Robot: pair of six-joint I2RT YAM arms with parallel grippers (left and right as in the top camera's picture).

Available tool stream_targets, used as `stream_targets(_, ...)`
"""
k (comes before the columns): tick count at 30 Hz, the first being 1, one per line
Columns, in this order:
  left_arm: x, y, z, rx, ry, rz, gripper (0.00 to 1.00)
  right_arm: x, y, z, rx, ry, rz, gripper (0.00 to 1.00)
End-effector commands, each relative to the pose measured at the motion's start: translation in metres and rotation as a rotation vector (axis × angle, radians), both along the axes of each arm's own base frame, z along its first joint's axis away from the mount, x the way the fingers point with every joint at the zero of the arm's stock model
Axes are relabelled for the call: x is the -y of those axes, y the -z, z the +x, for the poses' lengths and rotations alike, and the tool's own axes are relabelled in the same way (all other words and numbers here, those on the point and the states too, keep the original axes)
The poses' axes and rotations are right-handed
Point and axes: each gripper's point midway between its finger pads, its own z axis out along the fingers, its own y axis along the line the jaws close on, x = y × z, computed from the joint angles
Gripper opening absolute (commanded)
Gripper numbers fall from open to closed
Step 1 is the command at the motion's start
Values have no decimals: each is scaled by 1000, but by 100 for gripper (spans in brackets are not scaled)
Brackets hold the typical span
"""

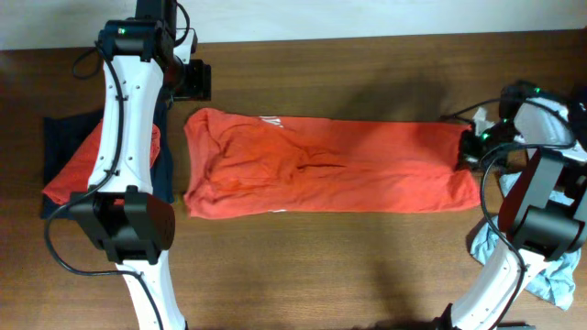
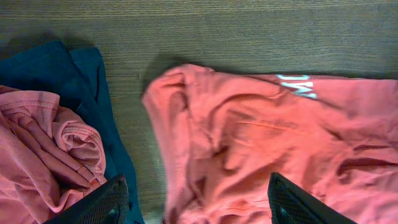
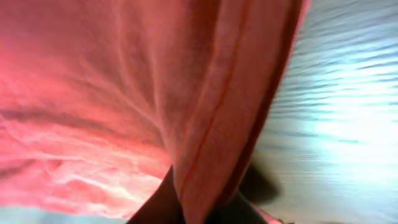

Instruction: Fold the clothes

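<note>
1. The red-orange T-shirt lies spread out long and flat on the brown table. It reaches from the left pincer all the way to the right pincer.
2. The right pincer is closed tight on the edge of the T-shirt at its own end. In the right wrist view, a fold of the red cloth with a seam runs down between its two dark fingers.
3. The cloth right at the right pincer is lifted a little off the table. The rest of the T-shirt stretches away from it.
4. The left pincer is open wide, with its two black fingers far apart.
5. The bunched-up end of the T-shirt lies just under and in front of the left pincer. The fingers do not touch it.
6. A bit of white print shows on the T-shirt, ahead of the left pincer near the far edge of the cloth.
7. Beside the left pincer, on the side away from the T-shirt, is a navy cloth. A crumpled red-orange garment sits on top of it.
8. A grey-blue cloth lies behind the right pincer, near the base of that arm and apart from the T-shirt.
</note>
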Motion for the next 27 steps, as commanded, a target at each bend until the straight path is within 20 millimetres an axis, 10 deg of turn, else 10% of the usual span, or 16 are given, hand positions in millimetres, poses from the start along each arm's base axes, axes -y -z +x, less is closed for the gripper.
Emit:
stream_targets(1,-2,-7,2,21,-4,5,72,28,-42,14,72,36,-139,4)
stream_targets(18,-6,-8,2,23,-11,5,71,-65,-61,23,17,-109,-199,4)
stream_targets(27,-33,-49,-14,86,-68,4,72,-110,-62,30,32,-185,-269,4)
